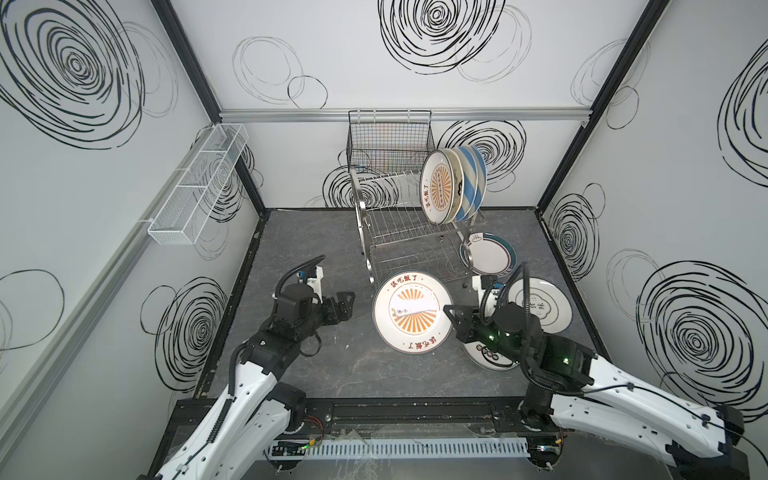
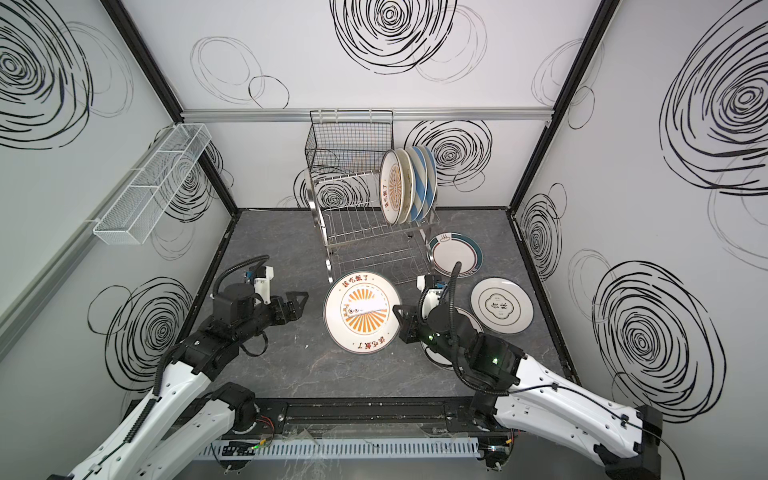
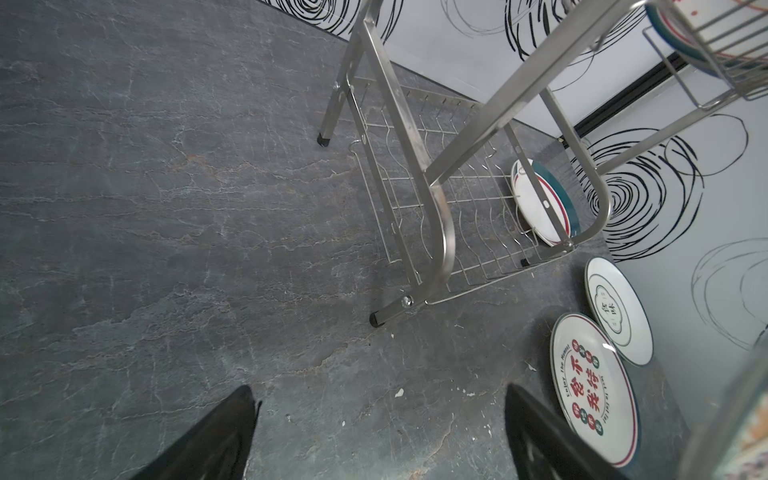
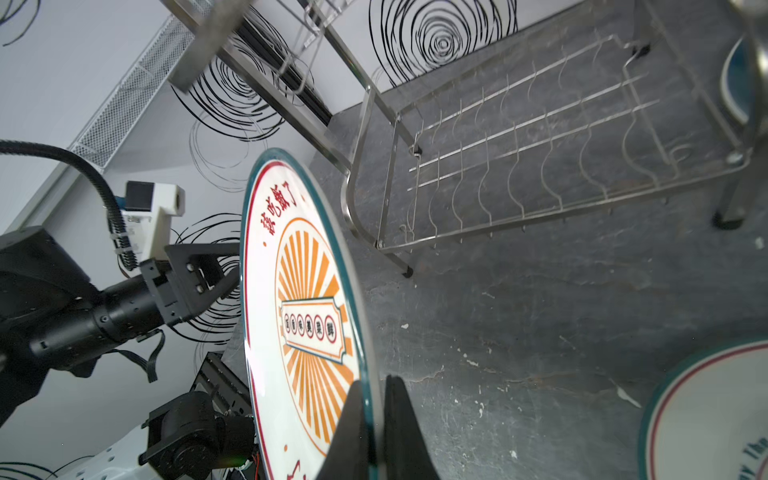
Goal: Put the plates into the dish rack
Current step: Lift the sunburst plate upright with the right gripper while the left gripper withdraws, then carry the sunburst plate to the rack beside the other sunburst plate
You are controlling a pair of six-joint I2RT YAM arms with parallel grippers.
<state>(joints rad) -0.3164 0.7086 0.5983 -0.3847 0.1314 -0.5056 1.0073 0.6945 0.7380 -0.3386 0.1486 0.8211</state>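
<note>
Pinched shut on the right-hand rim of an orange sunburst plate [image 1: 411, 318], the jaws of my right gripper [image 4: 376, 388] have only that thin edge between them. I hold the plate tilted, its painted face turned up and toward my other arm, and it hangs just in front of the dish rack [image 1: 399, 232], near the lower tier's front left leg. In both top views it looks larger than the plates lying flat, so it is raised off the dark stone table [image 1: 324, 249].

My left gripper [image 3: 380, 388] hovers over bare table to the left of the plate, jaws spread wide and holding nothing.

On the rack's upper tier four plates stand upright in the slots at the right end: a second sunburst plate [image 1: 436, 191] at the front of the row, a whitish plate [image 1: 456, 187] behind it, then two blue-white striped plates [image 1: 473, 183]. The remaining slots and the lower tier are bare wire.

A teal-rimmed plate [image 1: 490, 255] sits at the rack's right end; I cannot tell whether it leans on the frame. A whitish plate with a dark ring [image 1: 538, 307] lies flat to the right. Just beside it, a red-lettered plate [image 3: 594, 386] lies flat under my right wrist.

A black wire basket [image 1: 388, 141] hangs behind the rack, and a white mesh tray [image 1: 199, 187] is fixed to the left wall.
</note>
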